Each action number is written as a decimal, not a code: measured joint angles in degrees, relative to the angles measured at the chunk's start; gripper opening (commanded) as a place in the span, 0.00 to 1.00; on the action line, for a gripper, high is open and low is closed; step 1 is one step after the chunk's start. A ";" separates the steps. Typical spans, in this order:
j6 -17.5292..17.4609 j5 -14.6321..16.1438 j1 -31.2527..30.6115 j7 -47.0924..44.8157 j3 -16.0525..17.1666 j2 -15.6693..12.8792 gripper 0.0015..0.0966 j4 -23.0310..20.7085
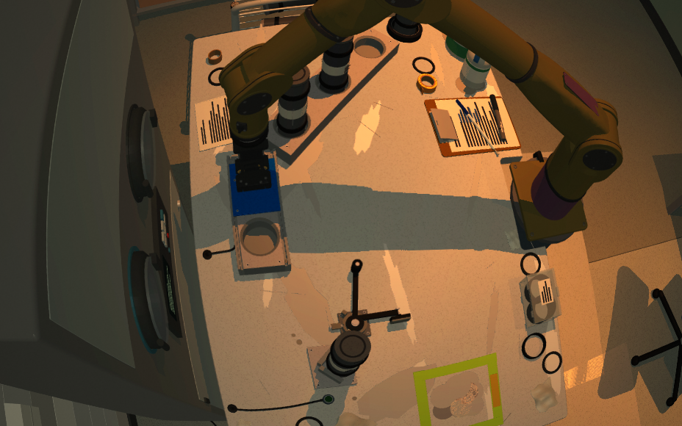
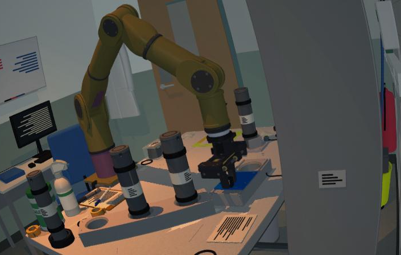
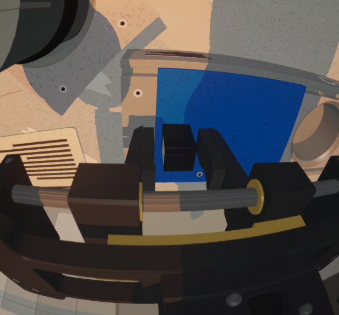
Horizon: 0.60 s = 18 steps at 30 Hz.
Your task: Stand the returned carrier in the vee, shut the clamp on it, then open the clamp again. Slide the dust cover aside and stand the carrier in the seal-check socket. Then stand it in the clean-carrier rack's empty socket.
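Observation:
The blue dust cover [image 1: 254, 192] [image 3: 227, 119] sits slid to one end of its frame, beside the uncovered seal-check socket [image 1: 259, 238] [image 2: 250, 165] [image 3: 319, 134]. A small black knob [image 3: 177, 146] stands on the cover. The returned carrier [image 1: 350, 351] [image 2: 245, 114] stands upright in the vee block, next to the clamp lever [image 1: 357, 296], far from the gripper. The clean-carrier rack [image 2: 146, 218] holds two carriers and has one empty socket [image 1: 369, 49] [image 2: 96, 223]. My gripper [image 1: 251, 170] [image 2: 227, 180] [image 3: 177, 148] is low over the cover, its fingers on either side of the knob. It is open and holds nothing.
A large grey machine [image 1: 68, 201] [image 2: 319, 120] stands along the table's edge, close to the socket frame. A clipboard [image 1: 472, 126], a spray bottle [image 2: 65, 187], tape rolls and black O-rings lie about the table. A lone carrier [image 2: 46, 209] stands near the rack's end.

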<state>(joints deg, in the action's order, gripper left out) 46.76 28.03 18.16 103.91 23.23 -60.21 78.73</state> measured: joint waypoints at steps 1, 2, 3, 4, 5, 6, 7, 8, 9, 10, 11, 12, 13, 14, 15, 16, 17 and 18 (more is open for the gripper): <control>0.01 0.00 0.00 0.00 0.00 0.01 0.40 0.00; 0.02 -0.01 0.00 -0.01 0.01 0.02 0.40 0.00; 0.04 -0.01 0.01 -0.01 0.01 0.03 0.40 0.00; 0.06 -0.02 0.01 -0.02 0.02 0.05 0.40 -0.01; 0.08 -0.03 0.01 -0.02 0.03 0.07 0.40 -0.01; 0.12 -0.04 0.02 -0.03 0.04 0.10 0.40 -0.01; 0.16 -0.06 0.02 -0.04 0.05 0.13 0.40 -0.02; 0.20 -0.07 0.03 -0.06 0.06 0.17 0.40 -0.03; 0.25 -0.09 0.03 -0.07 0.08 0.21 0.40 -0.03; 0.31 -0.11 0.04 -0.09 0.10 0.26 0.40 -0.04; 0.37 -0.14 0.05 -0.10 0.12 0.32 0.40 -0.05; 0.44 -0.16 0.06 -0.12 0.14 0.38 0.40 -0.06; 0.52 -0.19 0.07 -0.15 0.16 0.45 0.40 -0.07; 0.61 -0.22 0.08 -0.17 0.19 0.52 0.40 -0.09; 0.70 -0.26 0.10 -0.20 0.22 0.60 0.40 -0.10; 0.79 -0.29 0.11 -0.22 0.25 0.68 0.40 -0.12; 0.90 -0.33 0.12 -0.25 0.28 0.77 0.40 -0.13; 1.01 -0.37 0.14 -0.28 0.32 0.86 0.40 -0.15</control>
<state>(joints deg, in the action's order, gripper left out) 47.77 27.66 18.30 103.63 23.55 -59.35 78.58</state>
